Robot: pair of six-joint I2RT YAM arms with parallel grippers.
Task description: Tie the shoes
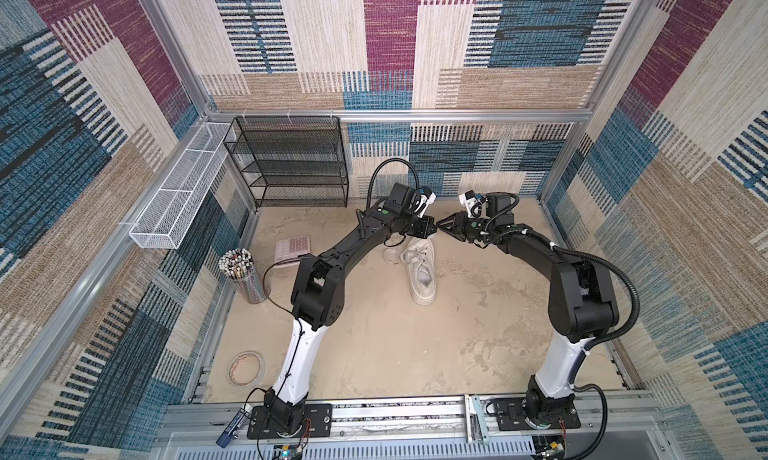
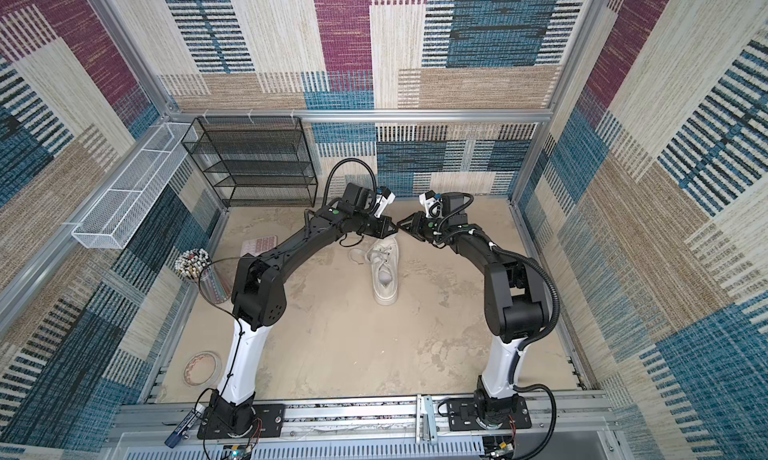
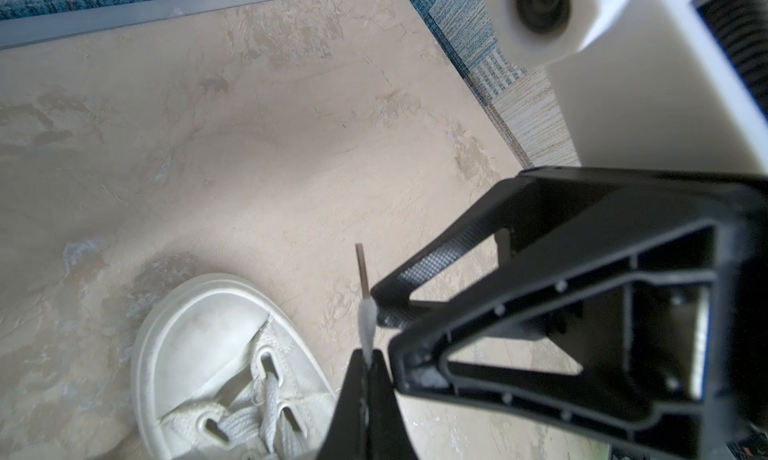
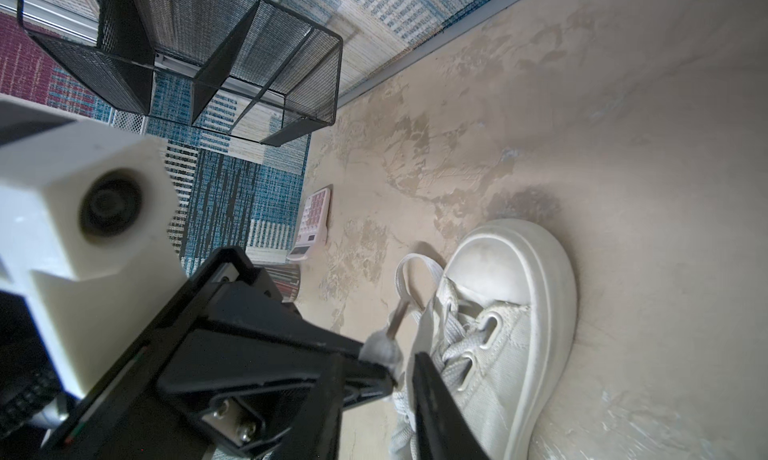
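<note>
- The shoe (image 1: 422, 279) is seen in both top views near the middle of the desk (image 1: 415, 354). It stands on its sole, with the toe at 12 o'clock and the heel at 6 o'clock.
- The left end effector (image 1: 434, 230) and the right end effector (image 1: 440, 228) are met tip to tip above the toe, at the shoe's 12 o'clock.
- In the left wrist view, the left end effector (image 3: 368, 379) is clenched on the lace (image 3: 368, 320). A short tuft stands out of its tips, ended by a thin brown aglet (image 3: 361, 266).
- In the same view, the fingertips of the right end effector (image 3: 380, 306) are set just beside that tuft.
- In the right wrist view, a narrow gap is seen between the jaws of the right end effector (image 4: 405, 375), close to the tuft. Whether the lace is pinched by it cannot be told.
- A slack loop of lace (image 1: 392, 256) is laid on the desk at the shoe's 10 o'clock.
- A calculator (image 1: 293, 248) is found at the shoe's 9 o'clock, a cup of pencils (image 1: 243, 275) past it near the desk edge, and a tape roll (image 1: 245, 368) at 8 o'clock.
- A black mesh rack (image 1: 286, 163) is stood at the desk's 11 o'clock corner.
</note>
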